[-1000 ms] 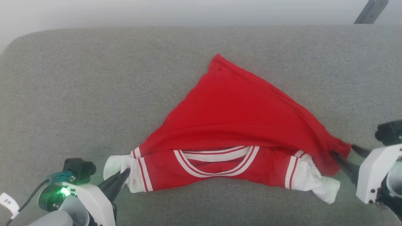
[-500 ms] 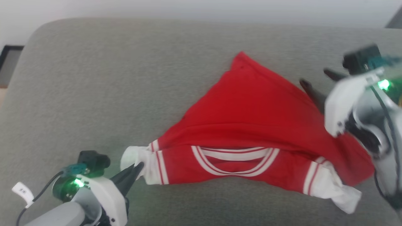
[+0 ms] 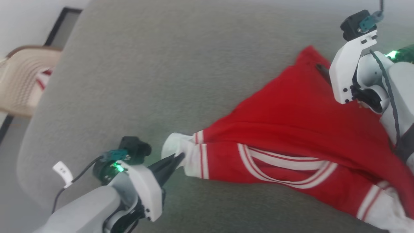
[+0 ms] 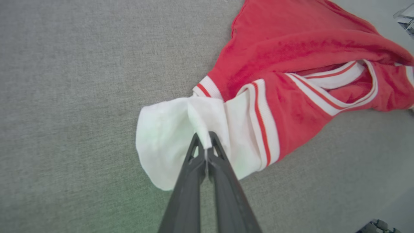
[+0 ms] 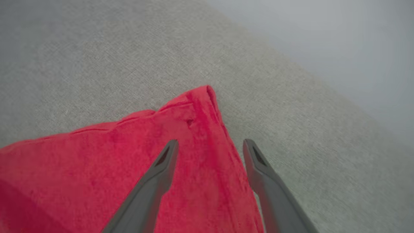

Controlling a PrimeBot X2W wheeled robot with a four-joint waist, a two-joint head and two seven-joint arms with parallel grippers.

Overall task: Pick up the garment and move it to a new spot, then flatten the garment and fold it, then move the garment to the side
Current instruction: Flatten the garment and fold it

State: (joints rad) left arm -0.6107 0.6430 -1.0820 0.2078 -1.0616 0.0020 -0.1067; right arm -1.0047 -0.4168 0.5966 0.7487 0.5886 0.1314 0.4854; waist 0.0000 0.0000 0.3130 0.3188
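I count one red jersey [image 3: 291, 123], with two white sleeves [image 3: 186, 152] (one at either end) and one striped collar [image 3: 284, 161]; one grey cushion [image 3: 161, 64]; one beige perforated basket [image 3: 19, 84]; one striped cloth [image 3: 42, 79]; and two grippers, my left gripper [image 3: 177, 158] and my right gripper [image 5: 210, 142], two dark fingers [image 5: 155, 181] each.

The right gripper [image 5: 210, 144] is no longer down at the near right corner of the garment [image 3: 291, 110], where its fingers sat against the red hem a second ago. The arm has swung up and across the shirt. Now the gripper hangs over the far pointed corner, jaws spread wide, with one finger [image 5: 161, 168] above the red cloth and the other above the grey cushion [image 3: 161, 64] just beside the hem. The robot's head has turned as well. The cushion now runs slanted across its view, and a beige perforated basket [image 3: 22, 81] holding a striped cloth [image 3: 42, 77] has come in at the left edge.
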